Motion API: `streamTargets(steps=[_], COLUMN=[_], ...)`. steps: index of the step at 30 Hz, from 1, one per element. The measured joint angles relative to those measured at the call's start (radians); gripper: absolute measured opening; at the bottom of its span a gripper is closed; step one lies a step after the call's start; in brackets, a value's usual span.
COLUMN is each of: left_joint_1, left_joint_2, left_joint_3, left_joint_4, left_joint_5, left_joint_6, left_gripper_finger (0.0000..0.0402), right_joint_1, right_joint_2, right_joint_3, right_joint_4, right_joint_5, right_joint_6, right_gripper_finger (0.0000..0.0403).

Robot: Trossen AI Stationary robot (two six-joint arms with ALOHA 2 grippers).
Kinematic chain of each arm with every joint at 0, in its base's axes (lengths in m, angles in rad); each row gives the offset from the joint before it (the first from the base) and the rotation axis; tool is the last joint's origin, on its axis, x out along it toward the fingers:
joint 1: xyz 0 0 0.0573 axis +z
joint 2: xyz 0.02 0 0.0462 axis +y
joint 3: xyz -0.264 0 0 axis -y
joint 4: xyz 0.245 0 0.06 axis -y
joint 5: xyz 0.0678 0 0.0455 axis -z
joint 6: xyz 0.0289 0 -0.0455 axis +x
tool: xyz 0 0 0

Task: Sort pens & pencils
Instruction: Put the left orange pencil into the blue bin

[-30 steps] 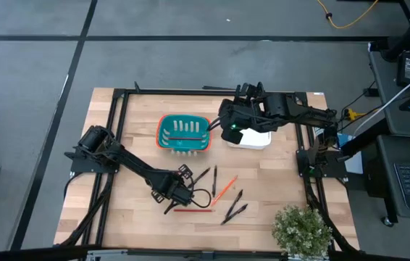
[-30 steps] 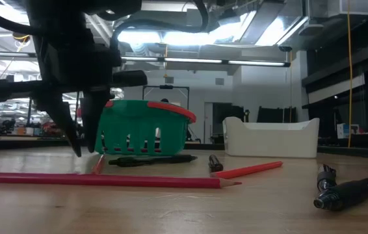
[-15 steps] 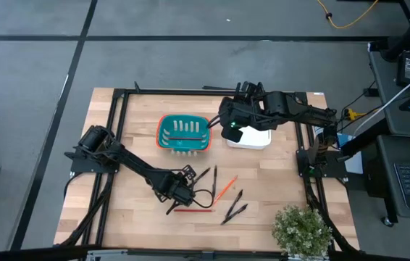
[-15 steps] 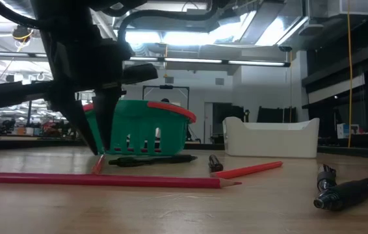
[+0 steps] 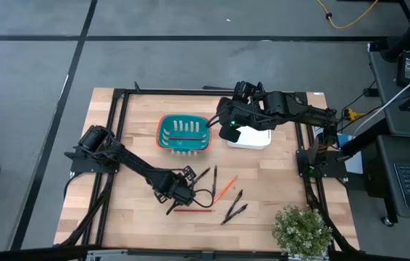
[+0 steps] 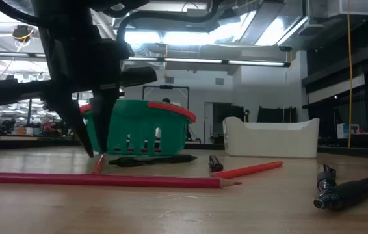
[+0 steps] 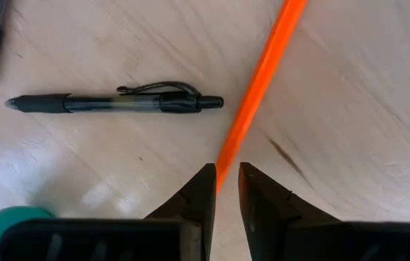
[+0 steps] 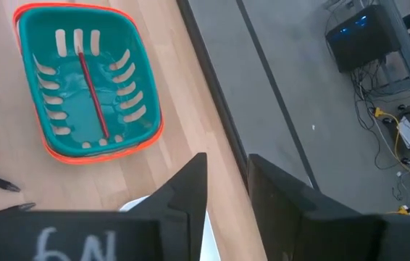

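My left gripper points down at the wooden table, open, with a fingertip on either side of the end of an orange pencil that lies flat; I cannot tell whether they touch it. A black pen lies beside it. More pens, an orange pencil and a long red pencil lie nearby. My right gripper hangs open, high above the gap between the teal basket and the white bin. One red pencil lies in the basket.
A potted plant stands at the table's near right corner. A black metal frame runs along the table's edges. A thick black pen lies close to the near edge on the right.
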Motion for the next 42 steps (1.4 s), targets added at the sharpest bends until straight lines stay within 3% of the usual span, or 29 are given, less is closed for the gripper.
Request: streamTargets(steps=[42], left_joint_1=[0.029], left_joint_2=[-0.004], left_joint_3=[-0.051], left_joint_4=[0.113], left_joint_5=[0.099], left_joint_6=[0.026], left_gripper_finger=[0.0057], right_joint_1=[0.000], right_joint_2=[0.000], right_joint_3=[0.000], right_joint_4=[0.045], right_joint_5=[0.000], right_joint_6=[-0.037], right_gripper_finger=[0.0102])
